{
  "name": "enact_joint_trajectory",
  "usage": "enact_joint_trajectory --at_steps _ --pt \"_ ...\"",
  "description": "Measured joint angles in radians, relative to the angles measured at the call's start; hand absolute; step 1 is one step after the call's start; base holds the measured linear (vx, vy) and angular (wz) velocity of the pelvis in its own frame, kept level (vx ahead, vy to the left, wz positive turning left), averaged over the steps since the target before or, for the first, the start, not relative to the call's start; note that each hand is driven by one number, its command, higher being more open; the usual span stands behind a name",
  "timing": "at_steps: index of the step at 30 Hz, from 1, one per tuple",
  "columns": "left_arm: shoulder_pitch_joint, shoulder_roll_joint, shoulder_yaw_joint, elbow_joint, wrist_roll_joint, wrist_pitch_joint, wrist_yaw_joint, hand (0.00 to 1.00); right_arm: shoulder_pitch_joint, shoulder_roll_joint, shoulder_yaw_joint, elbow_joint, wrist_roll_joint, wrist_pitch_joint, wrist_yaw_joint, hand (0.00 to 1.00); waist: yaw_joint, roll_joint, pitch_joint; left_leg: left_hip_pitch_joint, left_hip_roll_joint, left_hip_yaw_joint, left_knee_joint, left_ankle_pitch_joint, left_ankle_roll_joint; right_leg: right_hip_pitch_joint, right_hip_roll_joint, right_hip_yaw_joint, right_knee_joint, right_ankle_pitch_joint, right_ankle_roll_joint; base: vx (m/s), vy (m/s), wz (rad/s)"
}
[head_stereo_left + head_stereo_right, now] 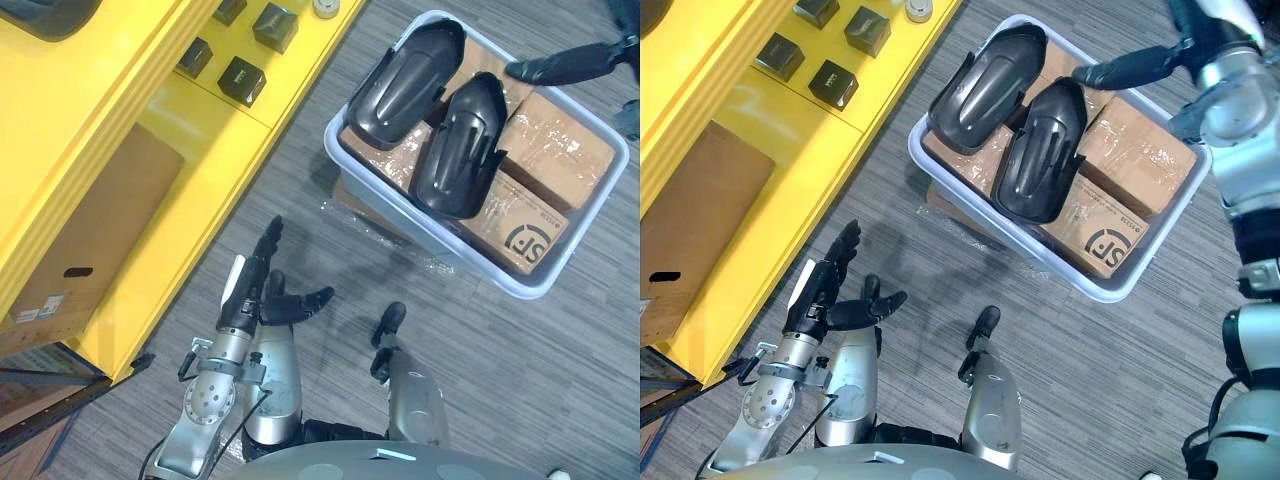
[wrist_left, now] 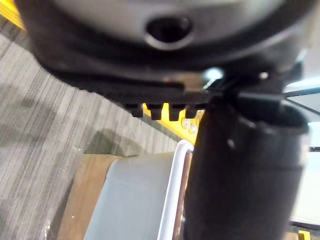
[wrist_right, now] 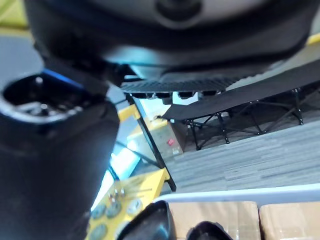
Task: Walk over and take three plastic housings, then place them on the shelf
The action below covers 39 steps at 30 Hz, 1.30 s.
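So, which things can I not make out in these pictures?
1. The right hand: open, but its fingers are unclear. The eye views see it from the side, its fingers cut off by the picture's edge, and the right wrist view sits too close.
2. What lies under the housings and cardboard boxes in the tub: they cover it.
3. The dark thing on the shelf, left eye view: cut off by the top edge.

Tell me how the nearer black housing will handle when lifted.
The nearer housing looks like a thin hollow shell, so probably light and fairly stiff. Its glossy curved surface may be slippery. It lies on cardboard boxes, so may rock if nudged.
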Motion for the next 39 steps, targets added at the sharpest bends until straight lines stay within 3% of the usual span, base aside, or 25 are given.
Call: enact_joint_trajectory --at_steps 3,8,14,26,39 --pt "-0.001 -0.004 -0.007 -0.020 0.000 0.000 0.006 1.00 0.133 0.112 -0.134 0.052 0.089 0.054 -0.033 1.00 -0.009 -0.001 0.000 -0.002 0.000 0.008 0.022 -0.021 0.003 0.001 -0.001 0.011 0.000 -0.002 -0.001 0.01 0.015 -0.09" --pt "-0.011 -0.005 -0.031 -0.018 0.000 0.014 0.024 1.00 0.207 0.272 -0.136 0.230 0.094 0.105 -0.042 1.00 -0.036 0.002 -0.001 -0.025 0.002 0.021 0.058 -0.045 0.011 -0.016 -0.002 0.020 -0.001 -0.002 0.001 0.00 0.012 -0.11" --pt "-0.053 -0.021 -0.070 0.014 0.001 0.034 0.047 1.00 0.150 0.278 -0.098 0.285 0.054 0.120 -0.050 1.00 -0.040 0.010 -0.001 -0.060 0.002 0.011 0.109 -0.063 0.008 -0.024 -0.001 0.022 0.002 0.003 0.005 0.00 0.006 0.01" --pt "-0.088 -0.024 -0.072 0.026 0.010 0.049 0.057 1.00 0.015 0.273 0.003 0.448 0.069 0.084 -0.043 1.00 -0.022 0.020 -0.001 -0.104 -0.007 -0.015 0.144 -0.073 0.012 -0.032 -0.005 0.004 0.000 0.005 0.008 0.02 0.012 0.06" --pt "-0.137 -0.056 -0.150 0.082 0.009 0.052 0.078 1.00 -0.108 0.273 0.071 0.578 0.039 0.079 -0.055 1.00 -0.015 0.079 -0.003 -0.120 -0.010 -0.020 0.150 -0.072 0.014 -0.050 -0.009 0.002 0.012 0.005 0.008 0.00 0.001 0.00"
